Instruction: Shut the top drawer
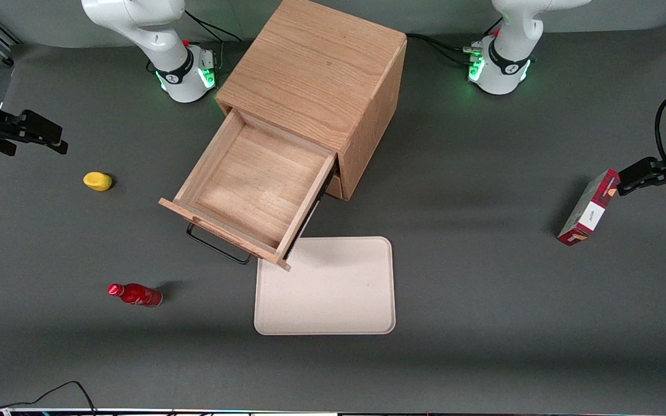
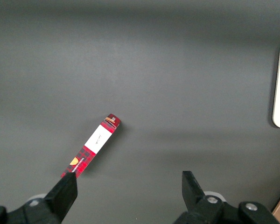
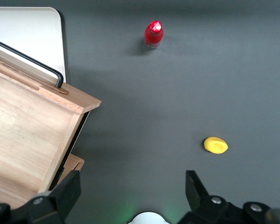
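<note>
Hovering well above the table (image 1: pixel 483 173) toward the working arm's end, your gripper (image 1: pixel 23 134) has its fingers (image 3: pixel 67 189) spread wide with nothing between them. You see the top drawer (image 1: pixel 255 185) pulled far out of the oak cabinet (image 1: pixel 315 81), its inside bare and its black bar handle (image 1: pixel 217 247) facing the front camera. A beige tray (image 1: pixel 327 289) lies just in front of the drawer. A yellow lump (image 1: pixel 97 181) and a red bottle (image 1: pixel 135 294) sit nearer your gripper.

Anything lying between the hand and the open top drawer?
Yes. In the front view, the yellow object sits on the table roughly between the open hand and the top drawer.
</note>
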`<state>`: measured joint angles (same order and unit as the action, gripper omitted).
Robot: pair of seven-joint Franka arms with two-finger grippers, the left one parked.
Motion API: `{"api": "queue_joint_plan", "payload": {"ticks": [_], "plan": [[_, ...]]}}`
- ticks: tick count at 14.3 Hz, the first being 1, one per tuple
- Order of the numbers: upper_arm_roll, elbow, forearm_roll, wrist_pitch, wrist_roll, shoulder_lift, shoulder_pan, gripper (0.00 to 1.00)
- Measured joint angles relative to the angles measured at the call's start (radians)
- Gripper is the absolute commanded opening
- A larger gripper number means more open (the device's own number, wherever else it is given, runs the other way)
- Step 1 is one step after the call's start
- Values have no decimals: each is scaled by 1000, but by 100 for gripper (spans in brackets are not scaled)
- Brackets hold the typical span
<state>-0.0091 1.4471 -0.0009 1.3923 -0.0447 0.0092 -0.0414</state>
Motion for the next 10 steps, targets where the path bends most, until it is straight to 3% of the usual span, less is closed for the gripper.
{"api": "queue_joint_plan", "payload": {"ticks": [5,10], "plan": [[1,-29,7,0,12,19,-4,100],[44,-395,48,-83,8,274,-32,100]]}}
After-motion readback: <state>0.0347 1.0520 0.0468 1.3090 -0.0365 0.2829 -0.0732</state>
